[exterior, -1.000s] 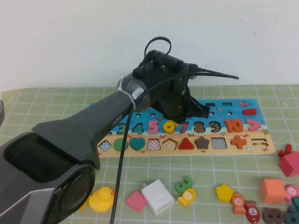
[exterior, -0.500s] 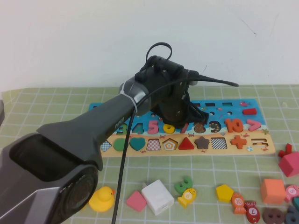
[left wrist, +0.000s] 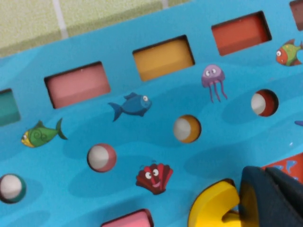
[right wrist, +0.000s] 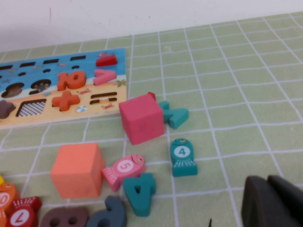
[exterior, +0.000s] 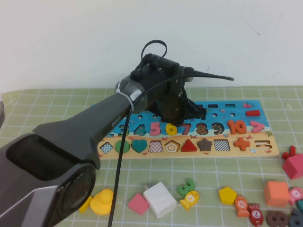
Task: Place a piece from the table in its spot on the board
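Observation:
The yellow numeral 6 (exterior: 171,128) lies in the numeral row of the board (exterior: 246,108), between the pink 5 and the red 7. In the left wrist view the 6 (left wrist: 210,205) sits in its recess. My left gripper (exterior: 179,112) hangs just above and behind the 6. In the left wrist view the left gripper (left wrist: 259,191) has its fingers together, right beside the top of the 6, and holds nothing. My right gripper (right wrist: 267,201) is shut and empty, over the green grid table (right wrist: 236,71), to the right of the board.
Loose pieces lie along the table's near edge: a white cube (exterior: 159,199), a yellow pentagon (exterior: 227,194), an orange cube (exterior: 276,193), a pink cube (exterior: 293,165), a yellow duck (exterior: 103,202). A teal fish 4 (right wrist: 183,156) lies near my right gripper.
My left gripper sank a little and shifted slightly left. The 6 still shows in its place on the board.

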You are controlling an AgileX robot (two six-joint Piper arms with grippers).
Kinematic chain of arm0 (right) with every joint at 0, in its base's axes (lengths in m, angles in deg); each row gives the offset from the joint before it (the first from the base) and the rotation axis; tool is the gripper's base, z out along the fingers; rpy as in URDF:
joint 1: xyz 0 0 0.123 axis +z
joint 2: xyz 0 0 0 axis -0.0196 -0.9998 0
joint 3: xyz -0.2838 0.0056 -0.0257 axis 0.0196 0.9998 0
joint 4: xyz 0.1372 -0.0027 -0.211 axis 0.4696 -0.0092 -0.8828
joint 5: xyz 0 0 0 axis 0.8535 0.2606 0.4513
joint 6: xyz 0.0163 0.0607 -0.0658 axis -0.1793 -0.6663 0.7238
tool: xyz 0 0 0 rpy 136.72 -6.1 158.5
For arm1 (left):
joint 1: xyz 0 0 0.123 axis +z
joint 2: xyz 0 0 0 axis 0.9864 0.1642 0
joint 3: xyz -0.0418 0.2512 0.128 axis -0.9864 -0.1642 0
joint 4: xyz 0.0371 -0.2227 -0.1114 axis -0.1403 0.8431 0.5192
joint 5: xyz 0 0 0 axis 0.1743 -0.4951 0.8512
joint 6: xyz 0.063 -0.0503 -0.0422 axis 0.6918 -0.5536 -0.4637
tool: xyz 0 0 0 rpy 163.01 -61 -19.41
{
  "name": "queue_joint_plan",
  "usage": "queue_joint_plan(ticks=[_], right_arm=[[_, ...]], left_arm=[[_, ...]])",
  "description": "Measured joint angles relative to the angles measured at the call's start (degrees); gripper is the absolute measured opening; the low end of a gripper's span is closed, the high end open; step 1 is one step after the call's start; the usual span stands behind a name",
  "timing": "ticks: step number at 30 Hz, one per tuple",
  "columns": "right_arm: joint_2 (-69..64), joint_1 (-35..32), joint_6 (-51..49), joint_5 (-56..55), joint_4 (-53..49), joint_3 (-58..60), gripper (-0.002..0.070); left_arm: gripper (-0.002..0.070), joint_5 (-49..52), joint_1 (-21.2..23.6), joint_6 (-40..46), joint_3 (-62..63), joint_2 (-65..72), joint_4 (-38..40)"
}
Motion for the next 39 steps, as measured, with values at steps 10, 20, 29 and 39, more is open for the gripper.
queue_joint_plan(ticks=[10, 20, 29, 39], right_arm=[[0.0, 0.0, 0.0, 0.0, 0.0, 0.0, -0.0003], [0.0, 0.0, 0.0, 0.0, 0.0, 0.0, -0.0003], [0.0, 0.0, -0.9, 0.0, 0.0, 0.0, -0.0003], [0.0, 0.0, -0.9, 0.0, 0.0, 0.0, -0.0003]], left_arm=[[-0.0002, -1.8, 0.0, -1.4, 0.0, 0.0, 1.7], [-0.0002, 2.1, 0.1, -1.5, 0.0, -3.4, -5.9], [-0.0002, 4.5, 0.1, -2.1, 0.1, -2.4, -5.3], [-0.0002, 13.5, 0.1, -3.8, 0.1, -16.2, -23.7]])
